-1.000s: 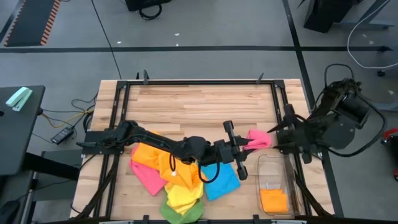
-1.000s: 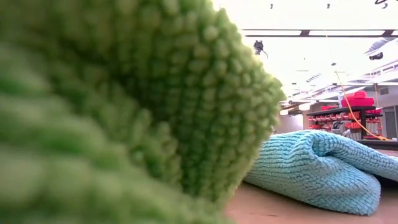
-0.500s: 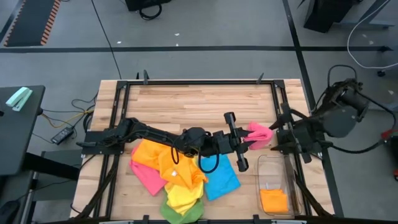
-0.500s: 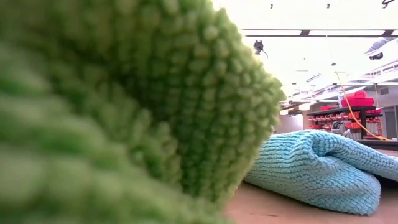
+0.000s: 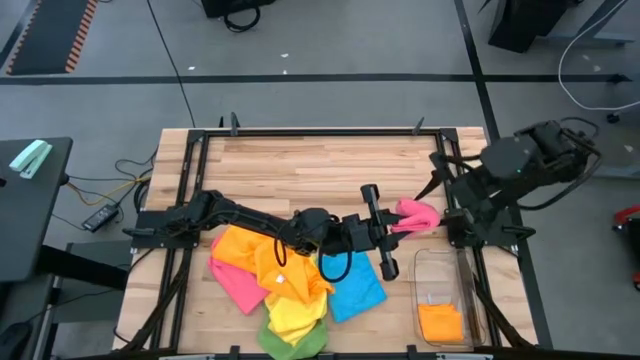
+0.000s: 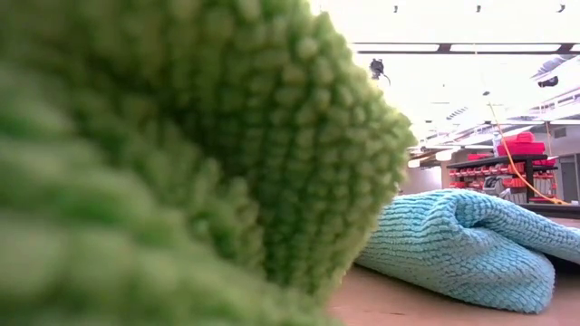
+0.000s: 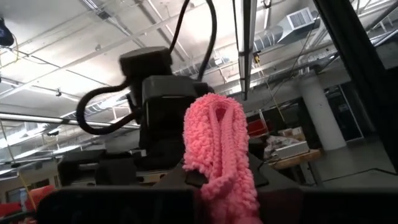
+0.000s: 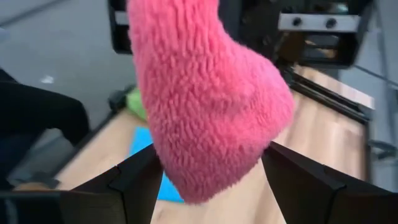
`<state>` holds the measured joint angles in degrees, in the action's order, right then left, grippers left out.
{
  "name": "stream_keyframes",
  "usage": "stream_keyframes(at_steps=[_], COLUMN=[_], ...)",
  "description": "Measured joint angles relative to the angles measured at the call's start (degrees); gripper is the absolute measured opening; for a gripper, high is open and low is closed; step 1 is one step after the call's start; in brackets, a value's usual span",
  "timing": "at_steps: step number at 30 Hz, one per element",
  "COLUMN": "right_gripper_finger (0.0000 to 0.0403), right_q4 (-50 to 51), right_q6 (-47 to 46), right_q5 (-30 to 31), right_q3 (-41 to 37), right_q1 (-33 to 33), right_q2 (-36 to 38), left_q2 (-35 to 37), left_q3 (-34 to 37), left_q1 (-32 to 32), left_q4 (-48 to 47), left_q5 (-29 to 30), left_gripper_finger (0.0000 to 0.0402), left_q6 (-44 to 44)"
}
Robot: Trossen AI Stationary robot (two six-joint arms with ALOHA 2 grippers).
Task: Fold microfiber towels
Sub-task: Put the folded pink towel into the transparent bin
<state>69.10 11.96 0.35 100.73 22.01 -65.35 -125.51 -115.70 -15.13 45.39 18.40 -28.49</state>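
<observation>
A folded pink towel [image 5: 416, 214] is held clenched above the worktop [image 5: 320, 165] by the left gripper [image 5: 396, 226], near the clear bin [image 5: 441, 290], while the right gripper's [image 5: 447, 218] fingers [image 8: 134, 180] are spread wide around it.

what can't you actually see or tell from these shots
- Low view: the green towel fills most of the picture, hiding both arms and the bin; only a blue towel shows past it.
- Right wrist view: the pink towel between the open right gripper fingers blocks most of the table behind.
- High view: whether the orange towel in the clear bin is neatly folded; too small.
</observation>
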Motion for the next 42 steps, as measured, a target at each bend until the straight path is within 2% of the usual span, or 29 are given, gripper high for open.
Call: stream_keyframes(at_steps=[2,11,16,22,28,37,42], right_gripper_finger=[0.0278,0.0297,0.0303,0.0287,0.0238,0.0127,0.0065], right_q4=[-0.76,-1.53,-2.53,0.21,-0.53,-0.65,0.86], right_q6=[1.05,2.2,2.54,3.06,5.22,4.49,4.53], right_q5=[-1.95,-3.88,-2.95,-1.4,-1.68,-4.73,-4.81], right_q3=[0.0,0.0,0.0,0.0,-0.02,-0.04,-0.04], right_q1=[-0.88,-1.29,-1.32,-2.87,-4.77,-6.91,-7.03], right_q2=[-0.2,-0.85,-0.72,-2.84,-4.58,-3.45,-3.25], left_q2=[0.0,-0.07,-0.07,-0.07,-0.07,-0.07,-0.07], left_q3=[0.0,0.02,0.02,0.02,0.02,0.02,0.02], left_q1=[0.1,0.63,1.71,2.74,3.12,2.0,2.14], left_q4=[-0.44,-2.1,-3.18,-3.72,-3.43,-4.03,-4.86], left_q5=[0.25,3.23,6.08,6.47,5.58,7.31,8.26], left_gripper_finger=[0.0041,0.003,0.0042,0.003,0.0044,0.003,0.005], left_q6=[0.74,-1.92,-0.84,-0.17,1.1,-3.9,-3.32])
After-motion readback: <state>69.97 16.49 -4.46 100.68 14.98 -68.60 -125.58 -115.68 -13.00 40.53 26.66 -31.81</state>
